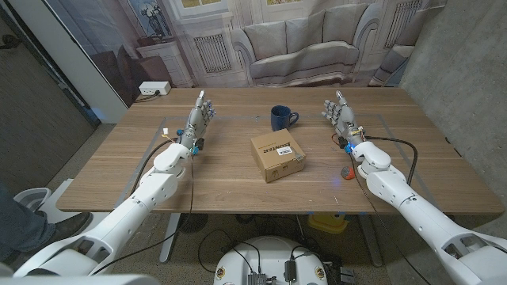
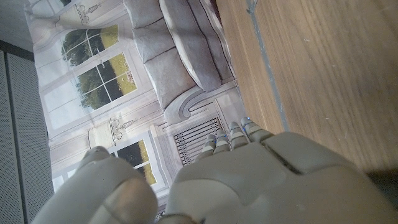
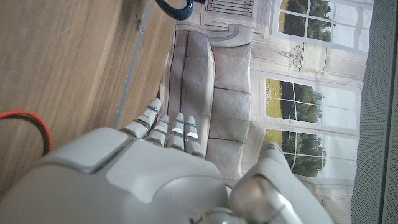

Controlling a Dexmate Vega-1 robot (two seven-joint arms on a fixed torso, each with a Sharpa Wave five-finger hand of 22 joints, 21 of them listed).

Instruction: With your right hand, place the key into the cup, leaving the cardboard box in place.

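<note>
A dark blue cup [image 1: 281, 119] stands upright at the far middle of the table, its handle to the right; part of the cup [image 3: 177, 6] also shows in the right wrist view. The cardboard box [image 1: 277, 156] with a white label lies in front of it. A small orange and blue object, likely the key [image 1: 346, 169], lies beside my right forearm, partly hidden. My right hand [image 1: 339, 115] is right of the cup, fingers stretched out and holding nothing; its palm side shows in the wrist view. My left hand [image 1: 198, 117] is at far left, fingers likewise extended and empty.
Thin tape lines [image 1: 165, 127] mark a rectangle on the wooden table [image 1: 238, 190]. A black cable [image 1: 404, 146] loops by my right wrist. A white power strip [image 1: 154, 89] sits on the table at the far left corner.
</note>
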